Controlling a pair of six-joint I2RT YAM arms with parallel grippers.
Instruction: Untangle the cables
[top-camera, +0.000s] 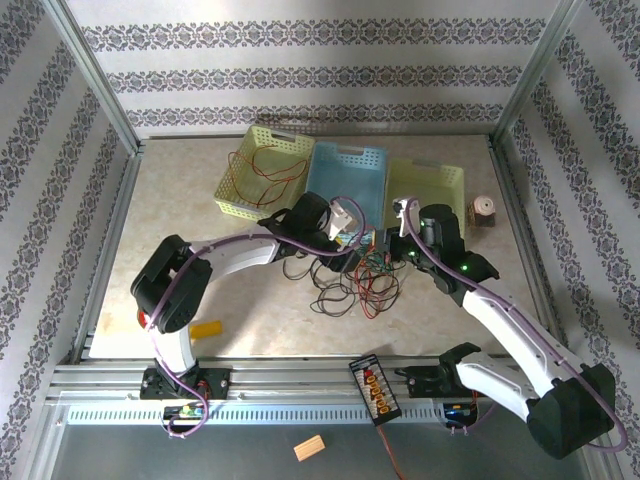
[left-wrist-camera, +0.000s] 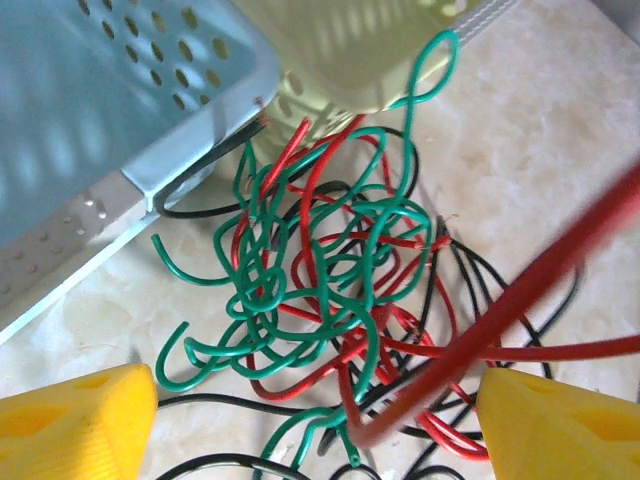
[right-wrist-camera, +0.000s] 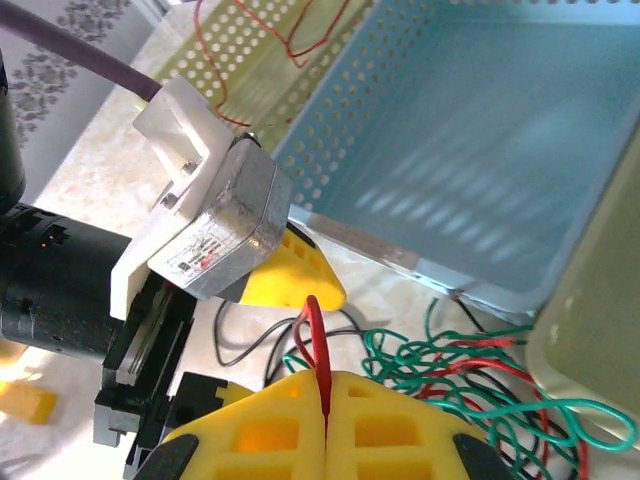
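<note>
Pinching gripper: the right gripper (right-wrist-camera: 325, 385) is shut tight, its yellow fingers pressed flat together on one red cable (right-wrist-camera: 313, 330), which stands up out of the seam between the tips.
Open gripper: the left gripper (left-wrist-camera: 318, 425) is spread wide and nothing is gripped; one yellow finger is seen at each lower corner of its wrist view.
Tangle: the cables (left-wrist-camera: 320, 290), red, green and black, are knotted in a heap on the table (top-camera: 200, 250), just ahead of the left gripper and between its fingers. The heap is also seen just beside the right gripper's tips.
Held strand: the red cable is drawn in a straight slant across the front of the left gripper, above the heap.
Blue basket (right-wrist-camera: 480, 130): set just beyond the heap from both grippers; a black loop runs up to its near corner.
Pale green basket (left-wrist-camera: 340, 50): just beyond the heap, beside the blue one; a green loop is laid against its wall.
Yellow basket (top-camera: 262, 170): well apart from both grippers; a loose red strand (top-camera: 268, 165) is held inside.
</note>
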